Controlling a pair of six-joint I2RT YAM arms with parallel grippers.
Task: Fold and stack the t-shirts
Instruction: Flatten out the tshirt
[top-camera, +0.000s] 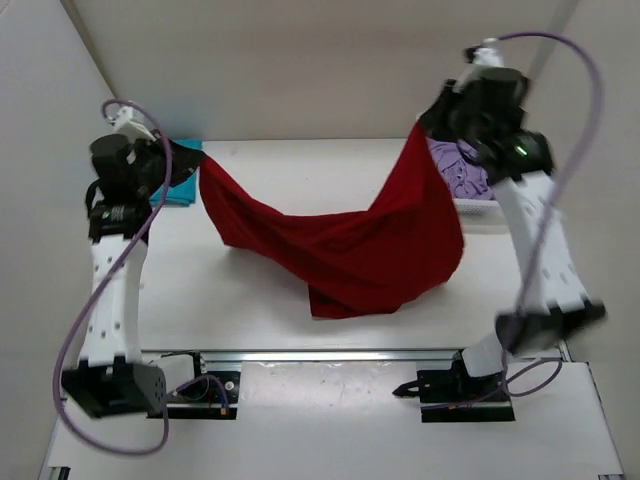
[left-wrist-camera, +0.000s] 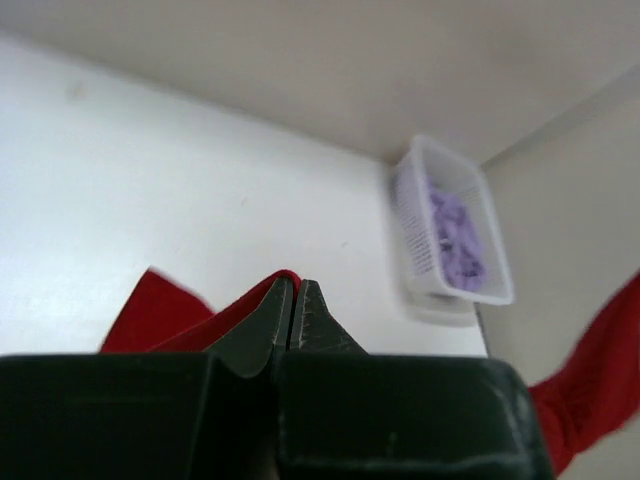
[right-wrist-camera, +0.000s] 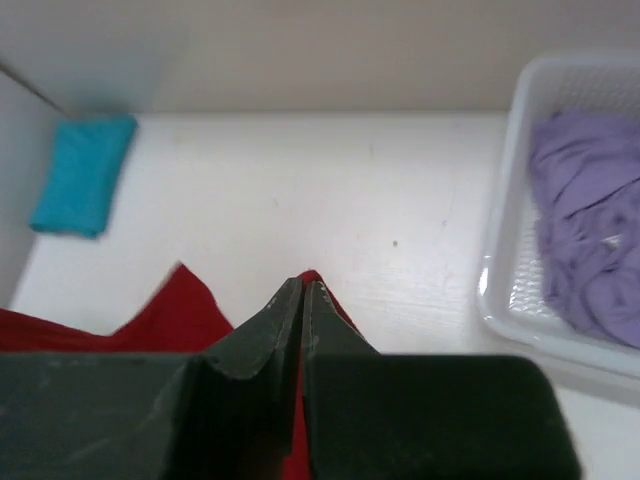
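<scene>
Dark red t-shirt (top-camera: 350, 250), strung up over the desk (top-camera: 300, 170) between both arms like a hammock. Got pinched at one edge by the left end effector (left-wrist-camera: 293, 288), fingers squeezed tight together on a fold of red cloth, dead obvious from the left wrist view. Same deal on the other side: right end effector (right-wrist-camera: 303, 285) clamped narrow on the opposite edge, red peeking out on both sides of the tips. Sagged hard in the middle, well below and between the two end effectors, lowest bunch a bit toward the right one. Couldn't tell whether that bunch actually touched the desk or just hung over it.

Teal t-shirt (right-wrist-camera: 80, 175), folded into a neat little block, parked on the desk just beside the left end effector and partly hidden by that arm from above. Way off to the left of the right end effector.

Pale lilac t-shirt (right-wrist-camera: 585, 230), crumpled in a heap inside the white mesh basket (right-wrist-camera: 500, 270), close on the right of the right end effector. Clear across the desk from the left one.
</scene>
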